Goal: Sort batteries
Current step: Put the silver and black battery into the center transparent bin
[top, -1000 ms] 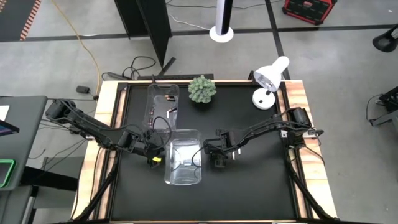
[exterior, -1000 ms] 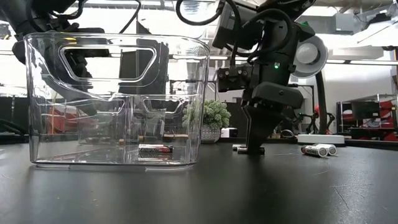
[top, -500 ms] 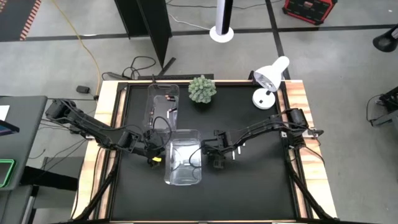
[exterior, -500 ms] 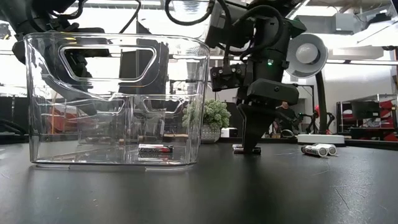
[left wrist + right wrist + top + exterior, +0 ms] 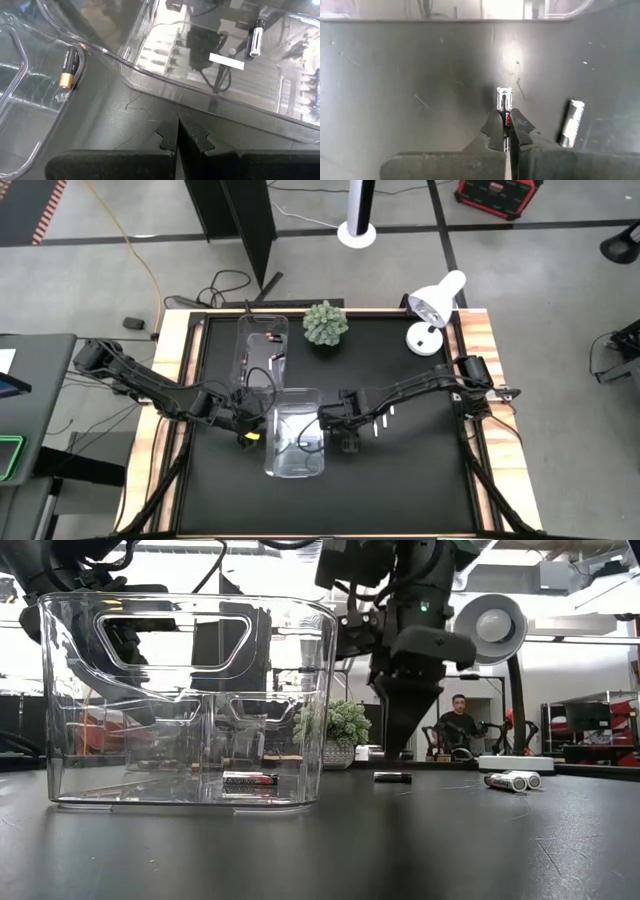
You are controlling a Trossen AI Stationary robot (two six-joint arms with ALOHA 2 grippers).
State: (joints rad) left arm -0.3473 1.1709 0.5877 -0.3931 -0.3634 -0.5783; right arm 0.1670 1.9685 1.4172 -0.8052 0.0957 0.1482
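right end effector [image 5: 508,131] points down above the surface [image 5: 400,480], over a battery [image 5: 504,99]; left end effector [image 5: 178,134] rests closed beside the bin [image 5: 296,442].

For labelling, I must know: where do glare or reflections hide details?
Low view: the bright room backlights the right gripper, leaving a silhouette; the clear bin wall carries reflections. Left wrist view: reflections streak the bin over the black battery. Right wrist view: the battery tip glints.

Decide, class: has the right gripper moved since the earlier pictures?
Yes. In the low view the right gripper, empty, has risen off the table and shifted toward the clear bin.
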